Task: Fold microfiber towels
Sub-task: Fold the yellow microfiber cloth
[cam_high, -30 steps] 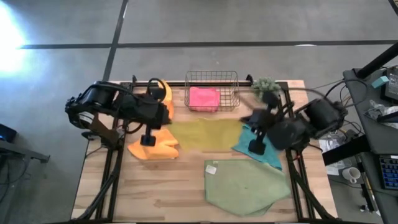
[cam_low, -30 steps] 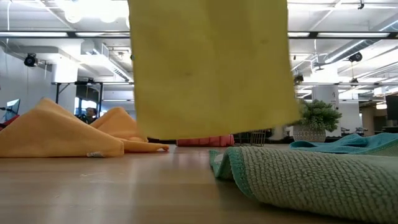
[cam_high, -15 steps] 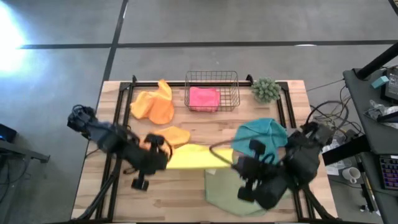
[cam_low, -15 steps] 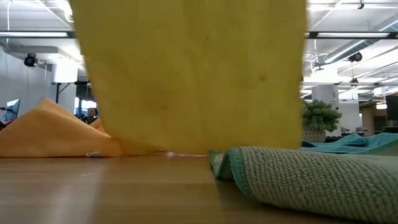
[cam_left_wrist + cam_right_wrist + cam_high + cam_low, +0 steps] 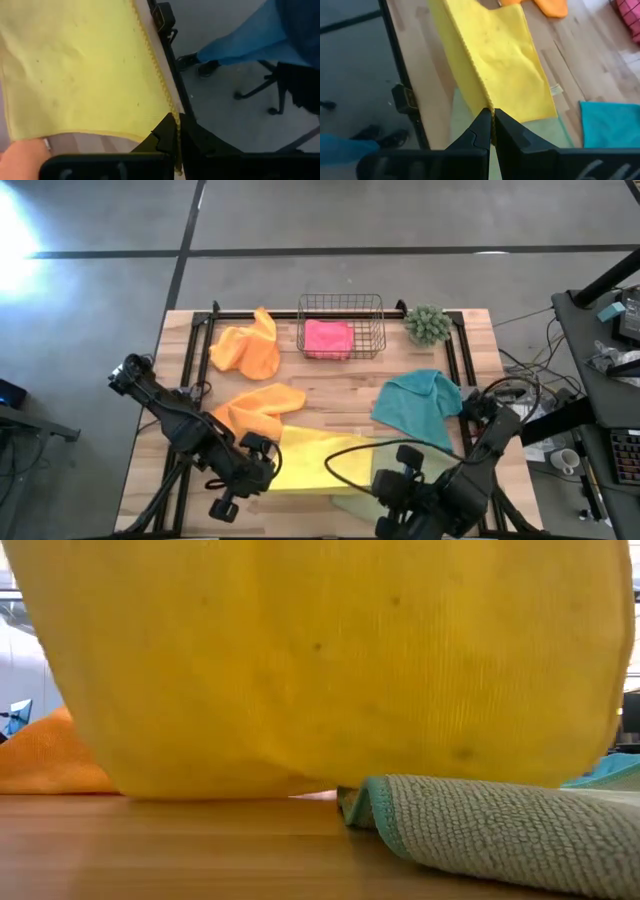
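I hold the yellow towel (image 5: pixel 320 460) by its near edge, my left gripper (image 5: pixel 176 131) and right gripper (image 5: pixel 492 120) each pinched tight on a corner, so its long axis runs between my hands at the table's front. It hangs away from my fingers toward the basket (image 5: pixel 341 325), seemingly draping over the light green towel (image 5: pixel 500 830). A second ago I held it mid-table.

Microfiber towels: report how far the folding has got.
Done: the pink towel lies folded in the wire basket. In hand: the left claw and right claw each pinch the yellow towel. Left: both orange towels, teal towel, green towel.
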